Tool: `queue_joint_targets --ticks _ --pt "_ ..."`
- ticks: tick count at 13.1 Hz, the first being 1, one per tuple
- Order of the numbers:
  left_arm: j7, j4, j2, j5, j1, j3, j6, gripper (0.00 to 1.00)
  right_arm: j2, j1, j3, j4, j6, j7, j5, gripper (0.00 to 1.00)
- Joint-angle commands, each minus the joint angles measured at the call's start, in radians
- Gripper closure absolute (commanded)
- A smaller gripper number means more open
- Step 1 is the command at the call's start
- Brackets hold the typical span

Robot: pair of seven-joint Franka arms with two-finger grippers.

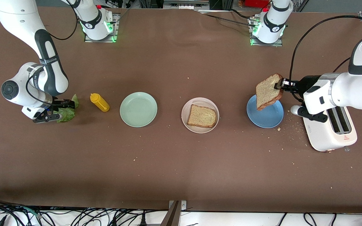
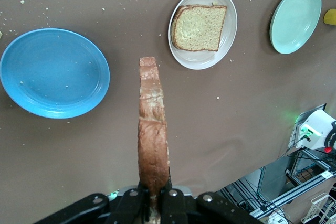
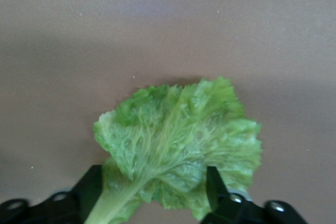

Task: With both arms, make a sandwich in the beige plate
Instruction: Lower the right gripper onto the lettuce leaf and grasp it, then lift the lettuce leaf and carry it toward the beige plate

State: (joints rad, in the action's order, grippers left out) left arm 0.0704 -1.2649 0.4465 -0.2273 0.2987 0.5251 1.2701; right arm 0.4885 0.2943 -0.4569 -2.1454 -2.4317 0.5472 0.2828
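**Toast aloft over blue plate as lettuce waits between spread fingers**

The left hand (image 1: pixel 281 84) pinches 1 slice of brown toast (image 1: pixel 267 91) by its crust, fingers pressed onto it, and holds it on edge in the air over the blue plate (image 1: pixel 270 117), just beside the white toaster (image 1: pixel 333 131) at the left arm's end of the desk (image 1: pixel 181 163). In the left wrist view the held slice (image 2: pixel 153 140) runs edge-on out from the fingers (image 2: pixel 170 203). A second slice (image 1: pixel 202 116) lies flat in the beige plate (image 1: pixel 185 108) near the middle of the desk, between the blue plate and the empty mint-green plate (image 1: pixel 138 109). A yellow squeeze bottle (image 1: pixel 99 102) lies on its side beside the mint-green plate. At the right arm's end, the right hand (image 1: pixel 62 110) is low at the desk with its fingers (image 3: pixel 90 187) spread on either side of a ruffled green lettuce leaf (image 3: pixel 181 145), which lies on the desk; whether they touch it cannot be told. Crumbs dot the desk around the toaster.
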Motion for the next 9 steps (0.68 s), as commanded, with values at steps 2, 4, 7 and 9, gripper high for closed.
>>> queue_joint_targets --ticks 2,4,7,9 --pt "0.008 -0.014 -0.022 0.031 0.0 0.009 -0.009 1.0 -0.001 0.003 0.009 -0.005 -0.015 0.007 0.019 1.0" --pt "0.008 -0.014 -0.023 0.032 0.0 0.009 -0.009 1.0 -0.01 0.003 0.009 0.004 -0.009 0.025 0.019 1.0" --pt "0.009 -0.014 -0.022 0.031 0.0 0.009 -0.011 1.0 -0.057 0.005 0.004 0.03 -0.003 0.071 0.018 1.0" --pt "0.008 -0.014 -0.022 0.031 0.0 0.009 -0.011 1.0 -0.111 0.005 0.003 0.059 0.064 0.074 0.013 1.0"
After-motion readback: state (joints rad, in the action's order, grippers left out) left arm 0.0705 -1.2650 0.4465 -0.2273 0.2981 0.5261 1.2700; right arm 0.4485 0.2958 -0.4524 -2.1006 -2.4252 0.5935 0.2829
